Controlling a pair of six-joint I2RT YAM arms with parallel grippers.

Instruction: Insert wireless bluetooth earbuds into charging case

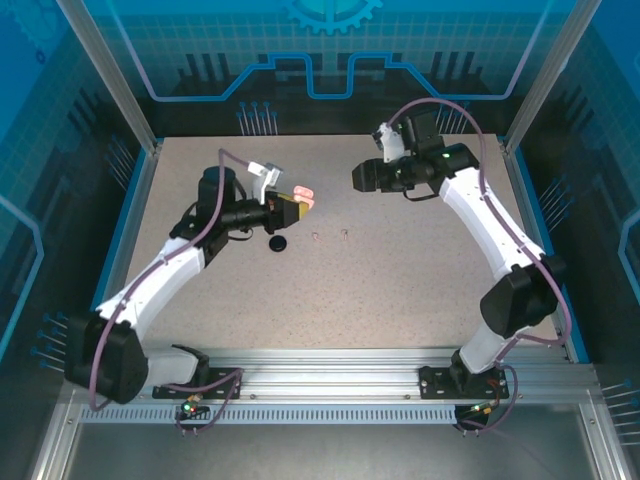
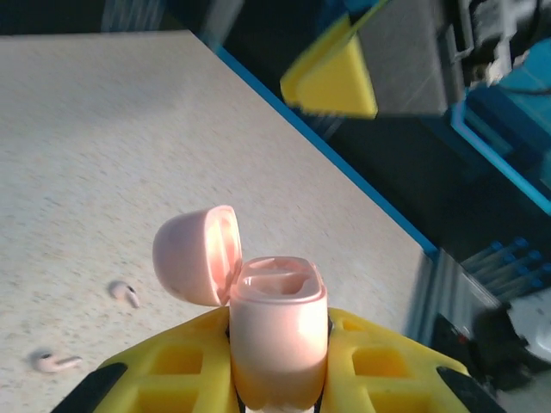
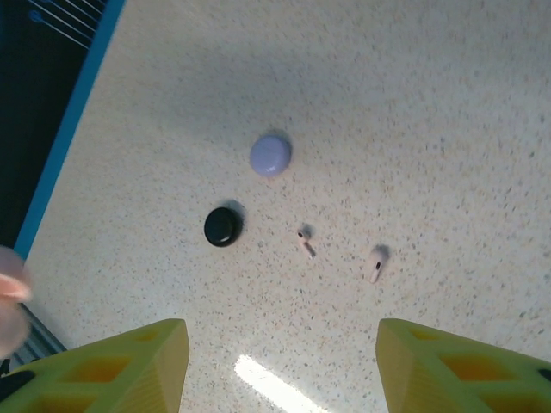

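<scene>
My left gripper (image 1: 291, 208) is shut on a pale pink charging case (image 2: 277, 331), held upright above the table with its lid (image 2: 194, 255) swung open to the left. Both sockets of the case look empty. Two pale pink earbuds (image 2: 125, 293) (image 2: 56, 361) lie apart on the table below it. They also appear in the right wrist view as a left earbud (image 3: 305, 241) and a right earbud (image 3: 375, 263). My right gripper (image 3: 280, 370) hangs open high over the table, with nothing between its yellow fingers (image 3: 129, 366).
A closed black round case (image 3: 222, 226) and a closed lavender round case (image 3: 270, 155) sit on the speckled table, left of the earbuds. A blue rim (image 1: 130, 215) bounds the table. The right gripper (image 1: 360, 176) is raised at the back centre.
</scene>
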